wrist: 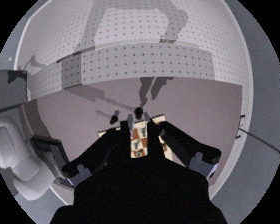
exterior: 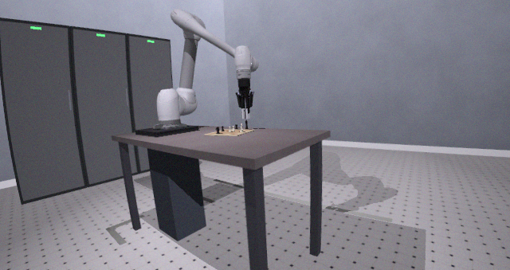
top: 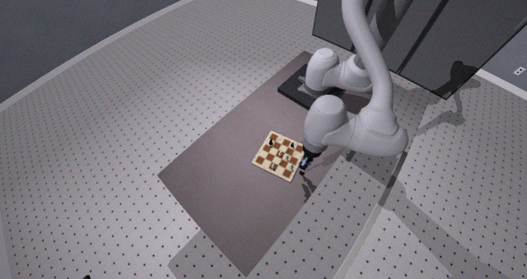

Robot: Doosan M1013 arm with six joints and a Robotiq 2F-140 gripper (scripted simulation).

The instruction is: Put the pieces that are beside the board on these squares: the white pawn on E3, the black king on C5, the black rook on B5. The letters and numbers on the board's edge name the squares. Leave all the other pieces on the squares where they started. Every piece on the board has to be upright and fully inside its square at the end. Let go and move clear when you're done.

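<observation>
Claw (top: 303, 166) (exterior: 245, 116) (wrist: 138, 118) stood slightly apart over a tall dark piece (top: 302, 173) (exterior: 246, 124) (wrist: 138, 113); a shorter dark piece (exterior: 236, 127) (wrist: 114, 119) stood nearby (beside the occupied board (top: 268, 169) (exterior: 211, 134) (wrist: 159, 118)).

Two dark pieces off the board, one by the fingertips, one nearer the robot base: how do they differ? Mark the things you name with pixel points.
Position: the fingertip piece (exterior: 246, 124) (wrist: 138, 112) is close to the gripper (exterior: 245, 116) (wrist: 138, 118); the base-side piece (exterior: 236, 127) (wrist: 114, 119) is off to one side.
Height: the fingertip piece looks taller than the base-side piece in the exterior view.
Shared: both are dark, upright and beside the board (top: 255, 163).
</observation>
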